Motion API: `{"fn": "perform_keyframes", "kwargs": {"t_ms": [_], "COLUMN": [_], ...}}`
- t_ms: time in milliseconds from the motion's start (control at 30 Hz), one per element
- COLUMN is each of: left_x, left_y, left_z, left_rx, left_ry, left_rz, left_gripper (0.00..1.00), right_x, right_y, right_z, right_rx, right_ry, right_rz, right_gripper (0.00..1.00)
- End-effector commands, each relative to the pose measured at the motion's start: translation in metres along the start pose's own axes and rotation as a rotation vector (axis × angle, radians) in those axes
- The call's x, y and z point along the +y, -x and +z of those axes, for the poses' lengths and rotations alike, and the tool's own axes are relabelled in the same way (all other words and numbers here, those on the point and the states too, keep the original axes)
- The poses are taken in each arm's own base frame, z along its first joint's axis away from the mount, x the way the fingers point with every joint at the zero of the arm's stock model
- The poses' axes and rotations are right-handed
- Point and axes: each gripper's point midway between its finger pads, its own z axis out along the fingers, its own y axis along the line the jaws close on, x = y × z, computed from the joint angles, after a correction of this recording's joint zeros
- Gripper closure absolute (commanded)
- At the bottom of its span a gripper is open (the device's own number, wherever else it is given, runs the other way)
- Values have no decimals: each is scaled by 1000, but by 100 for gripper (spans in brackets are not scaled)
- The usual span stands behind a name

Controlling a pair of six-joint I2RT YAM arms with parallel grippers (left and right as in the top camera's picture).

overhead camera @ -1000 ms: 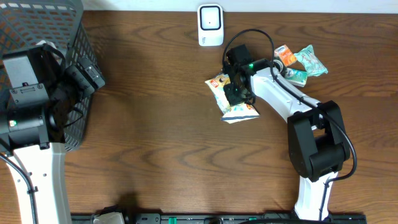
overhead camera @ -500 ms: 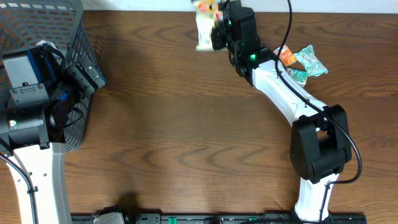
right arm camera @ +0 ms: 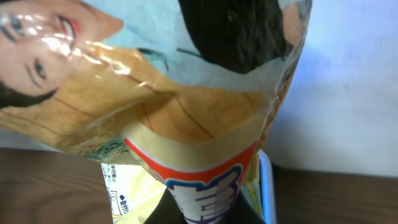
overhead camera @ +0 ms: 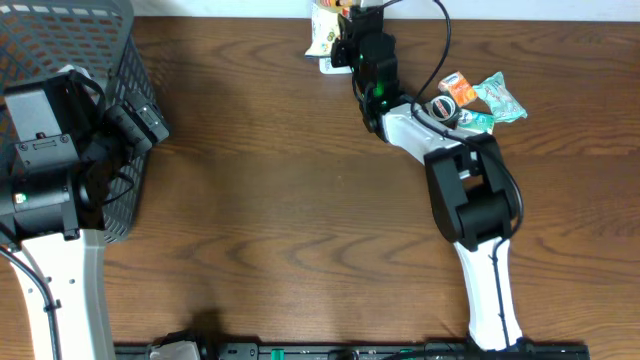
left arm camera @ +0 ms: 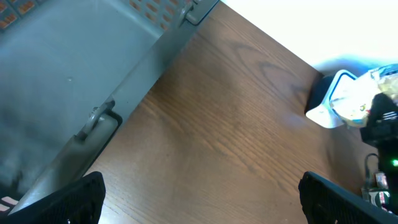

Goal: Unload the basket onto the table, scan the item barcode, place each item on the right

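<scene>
Two arms: the right arm (overhead camera: 470, 200) stretches out to the far edge of the surface (overhead camera: 280, 210). The left arm (overhead camera: 45, 190) stands back at the left side.
Right end effector (overhead camera: 345, 28): closed tight on the snack packet (overhead camera: 322, 25), gripping it by one edge and holding it clear of the wood.
Snack packet: it is in the right end effector's grip and hangs just beside the fingers, over the barcode scanner (overhead camera: 326, 66). From the right wrist it fills most of the frame (right arm camera: 155, 112). It is glossy yellow and orange with a printed smiling face and a red band near its lower end. Small print at the lower left is too blurred to read.
Barcode scanner: a small white unit on the surface directly beneath the right end effector, largely covered by the packet from overhead. The left wrist view shows its white body with a blue-lit rim (left arm camera: 336, 102), with the packet (left arm camera: 382, 74) close over it. Whether the two touch cannot be told.
Left end effector (left arm camera: 202, 202): the fingers (left arm camera: 68, 199) are spread as wide as they go, with nothing between them and the basket and bare wood below.
Basket (overhead camera: 120, 60): grey mesh, just beside the left end effector.
Loose packets (overhead camera: 480, 100): orange and green, lying on the surface behind the right end effector, beside its forearm.
</scene>
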Motion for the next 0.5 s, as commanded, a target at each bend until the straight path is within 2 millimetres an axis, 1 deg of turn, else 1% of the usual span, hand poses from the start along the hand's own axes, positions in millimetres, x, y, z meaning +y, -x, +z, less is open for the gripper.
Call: {"fn": "perform_keyframes", "kwargs": {"t_ms": [0, 167, 300, 400, 467], "left_x": [3, 3, 3, 3, 3], "left_y": [1, 1, 1, 1, 1], "left_z": [0, 0, 0, 0, 0], "left_rx": [-3, -3, -3, -3, -3], "left_ry": [12, 13, 12, 12, 13], "left_rz": [10, 10, 10, 10, 10], "left_gripper": [2, 2, 2, 2, 2], "right_x": [-13, -18, -21, -24, -33], "right_y": [31, 39, 50, 66, 85], "right_z": [6, 7, 6, 3, -3], "right_rx": [-76, -94, -113, -136, -153], "right_ry": [-37, -43, -46, -51, -69], "right_rz": [28, 26, 29, 28, 26], "right_gripper": [99, 99, 99, 99, 99]}}
